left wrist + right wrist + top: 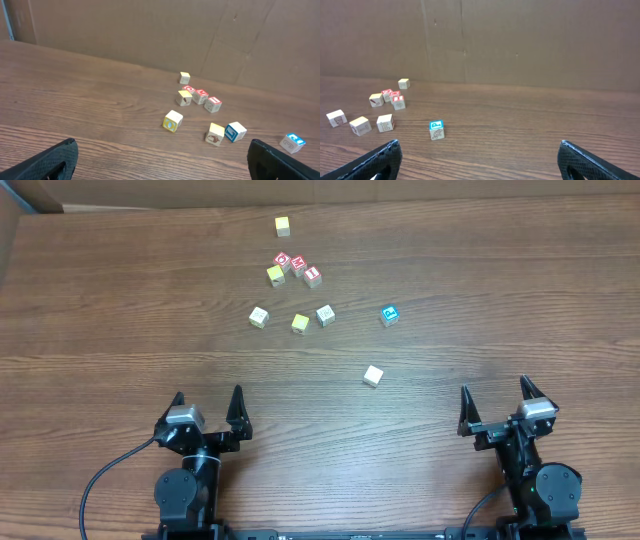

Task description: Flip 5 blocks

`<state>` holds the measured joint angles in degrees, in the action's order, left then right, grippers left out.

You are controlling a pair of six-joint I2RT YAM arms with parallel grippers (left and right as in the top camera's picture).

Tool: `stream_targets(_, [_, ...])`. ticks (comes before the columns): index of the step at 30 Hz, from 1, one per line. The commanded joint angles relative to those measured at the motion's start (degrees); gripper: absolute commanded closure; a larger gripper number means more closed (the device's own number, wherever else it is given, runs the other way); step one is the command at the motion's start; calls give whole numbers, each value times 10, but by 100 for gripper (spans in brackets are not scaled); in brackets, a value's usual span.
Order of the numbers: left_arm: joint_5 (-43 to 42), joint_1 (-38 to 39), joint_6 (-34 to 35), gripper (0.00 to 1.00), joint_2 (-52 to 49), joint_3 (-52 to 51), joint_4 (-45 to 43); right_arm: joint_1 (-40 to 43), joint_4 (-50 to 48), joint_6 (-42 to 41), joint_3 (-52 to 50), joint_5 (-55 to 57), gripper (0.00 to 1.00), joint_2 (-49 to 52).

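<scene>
Five blocks lie mid-table: a cream block, a yellow block, a second cream block, a blue-topped block and a lone cream block nearest the arms. The left wrist view shows the yellow block and the blue-topped block. In the right wrist view the blue-topped block stands ahead and left. My left gripper is open and empty at the front left. My right gripper is open and empty at the front right. Both are well short of the blocks.
Further back sit three red-faced cubes touching a yellow cube, with another yellow cube behind them. A brown cardboard wall closes the far edge of the wooden table.
</scene>
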<state>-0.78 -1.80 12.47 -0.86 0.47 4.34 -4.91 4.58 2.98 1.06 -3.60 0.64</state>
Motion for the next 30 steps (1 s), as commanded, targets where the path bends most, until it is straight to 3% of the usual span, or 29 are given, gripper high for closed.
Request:
stream_targets(1, [8,3,-3,0,6,-2,1,2,-3,1,-6,5,0,-4])
stream_targets(24, [-8,3,-2,0,6,-2,-14,2,-4,-1,-6,2,0,-4])
stream_targets(30, [-97,3,-1,0,6,7,-20,2,-17,-49,-5,-62,0,-4])
